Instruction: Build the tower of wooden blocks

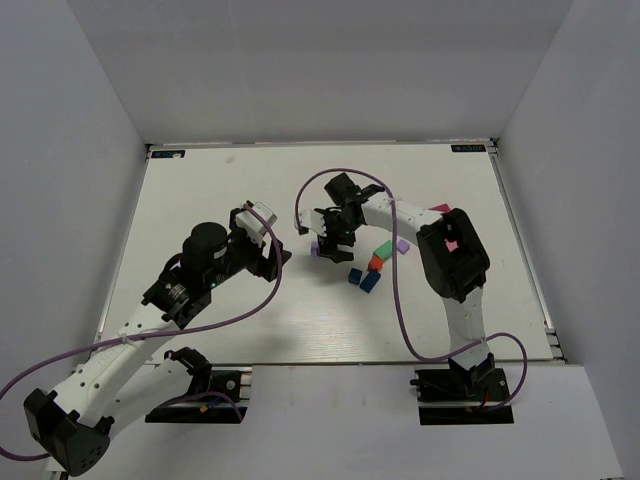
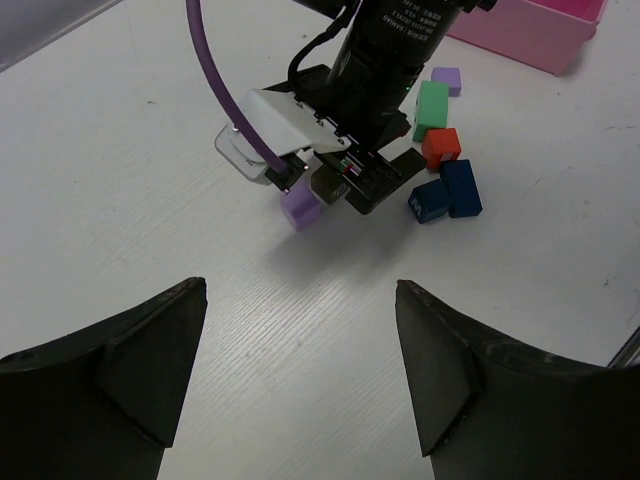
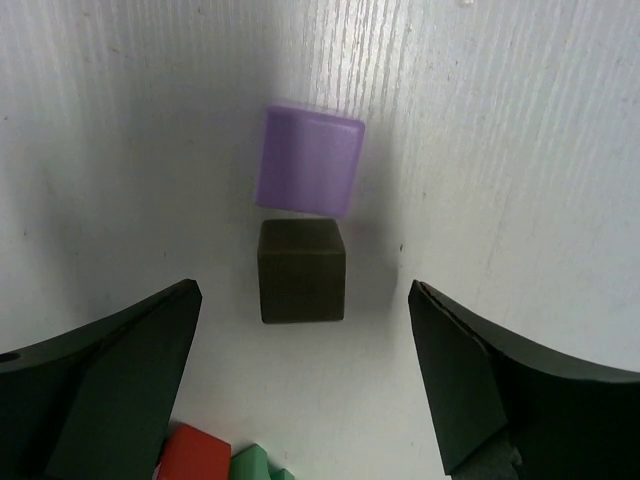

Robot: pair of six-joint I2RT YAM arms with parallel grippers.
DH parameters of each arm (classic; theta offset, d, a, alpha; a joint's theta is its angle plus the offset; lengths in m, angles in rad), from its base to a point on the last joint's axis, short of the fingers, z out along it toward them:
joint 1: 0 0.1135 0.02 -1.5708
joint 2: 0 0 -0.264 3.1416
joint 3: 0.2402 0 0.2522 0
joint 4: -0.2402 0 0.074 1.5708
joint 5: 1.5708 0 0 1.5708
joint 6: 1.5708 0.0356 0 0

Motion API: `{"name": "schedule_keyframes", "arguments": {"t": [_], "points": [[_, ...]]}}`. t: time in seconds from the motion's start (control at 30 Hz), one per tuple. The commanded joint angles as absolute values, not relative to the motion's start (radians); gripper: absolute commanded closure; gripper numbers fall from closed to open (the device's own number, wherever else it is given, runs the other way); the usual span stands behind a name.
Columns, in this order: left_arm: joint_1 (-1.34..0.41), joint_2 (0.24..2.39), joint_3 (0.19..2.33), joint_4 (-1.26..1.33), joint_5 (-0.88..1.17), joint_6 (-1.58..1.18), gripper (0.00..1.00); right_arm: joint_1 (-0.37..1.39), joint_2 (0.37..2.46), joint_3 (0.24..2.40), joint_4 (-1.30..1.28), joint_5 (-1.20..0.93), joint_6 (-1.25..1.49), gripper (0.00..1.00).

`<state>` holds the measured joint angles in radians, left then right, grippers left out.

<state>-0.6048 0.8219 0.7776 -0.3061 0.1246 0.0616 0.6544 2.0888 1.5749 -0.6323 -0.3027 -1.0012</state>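
A purple cube (image 3: 308,158) and a dark brown cube (image 3: 301,270) lie side by side on the white table, touching or nearly so. My right gripper (image 3: 303,292) hangs open right above them, with the brown cube between its fingers and the jaws not touching it. In the left wrist view the two cubes, purple (image 2: 300,208) and brown (image 2: 327,185), sit under the right gripper. A green brick (image 2: 432,105), a red cube (image 2: 441,147), two blue blocks (image 2: 431,200) and a small purple block (image 2: 446,80) lie in a loose cluster. My left gripper (image 2: 300,285) is open and empty, short of the cubes.
A pink tray (image 2: 530,25) stands beyond the cluster, partly hidden by the right arm in the top view (image 1: 440,210). The right arm's purple cable (image 1: 330,175) loops over the table. Grey walls close in the table's sides and back.
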Motion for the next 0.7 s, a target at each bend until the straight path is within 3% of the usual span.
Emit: {"name": "schedule_keyframes", "arguments": {"t": [0.0, 0.1, 0.23, 0.43, 0.5, 0.53, 0.57, 0.67], "points": [[-0.601, 0.805, 0.776, -0.293, 0.134, 0.054, 0.14, 0.641, 1.979, 1.557, -0.641, -0.27, -0.991, 0.1], [-0.601, 0.805, 0.776, -0.293, 0.124, 0.054, 0.11, 0.629, 1.899, 1.5, -0.632, -0.23, -0.983, 0.1], [-0.601, 0.805, 0.776, -0.304, 0.149, 0.026, 0.0, 0.601, 1.71, 1.402, -0.574, -0.224, -0.965, 0.1], [-0.601, 0.84, 0.779, -0.262, 0.132, -0.08, 0.0, 0.548, 1.533, 1.175, -0.508, -0.264, -1.067, 0.1], [-0.601, 0.871, 0.807, -0.274, 0.12, -0.08, 0.0, 0.526, 1.511, 1.151, -0.523, -0.297, -1.11, 0.16], [-0.601, 0.89, 0.818, -0.287, 0.12, -0.08, 0.0, 0.52, 1.502, 1.132, -0.531, -0.342, -1.135, 0.28], [-0.601, 0.909, 0.843, -0.301, 0.097, -0.08, 0.04, 0.497, 1.49, 1.111, -0.554, -0.386, -1.258, 0.32], [-0.611, 1.011, 0.902, -0.391, 0.011, -0.066, 0.15, 0.471, 1.476, 1.084, -0.542, -0.42, -1.331, 0.36]]}}
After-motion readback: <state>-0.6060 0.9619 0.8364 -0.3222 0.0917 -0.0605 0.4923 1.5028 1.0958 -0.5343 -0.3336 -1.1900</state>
